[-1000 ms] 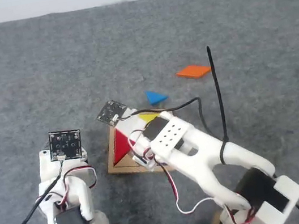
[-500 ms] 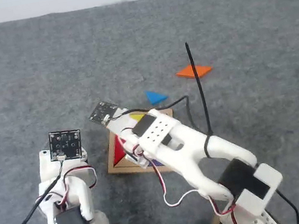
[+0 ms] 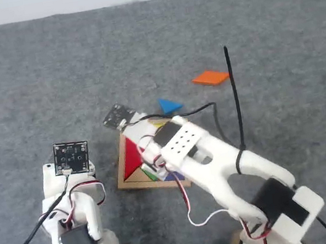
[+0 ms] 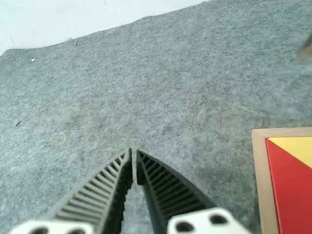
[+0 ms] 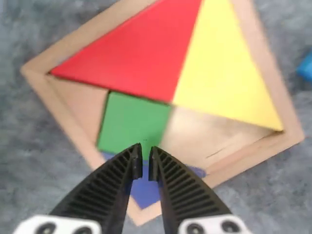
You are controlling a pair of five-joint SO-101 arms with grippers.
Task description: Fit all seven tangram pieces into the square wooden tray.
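Observation:
The square wooden tray (image 3: 123,173) lies mid-table under my right arm (image 3: 180,147). In the right wrist view the tray (image 5: 54,100) holds a red triangle (image 5: 141,53), a yellow triangle (image 5: 219,73), a green square (image 5: 131,122) and a dark blue piece (image 5: 144,192). My right gripper (image 5: 145,157) hangs shut and holding nothing over the green square's edge. A blue triangle (image 3: 169,105) and an orange parallelogram (image 3: 211,77) lie on the carpet beyond the tray. My left gripper (image 4: 133,155) is shut over bare carpet, left of the tray's corner (image 4: 258,180).
Grey carpet covers the table. The left arm (image 3: 76,199) stands at the near left, apart from the tray. A black cable (image 3: 235,97) rises from the right arm. Part of the tray floor (image 5: 209,136) is bare.
The right arm swung left over the tray and came back to about where it was. The left arm has not moved.

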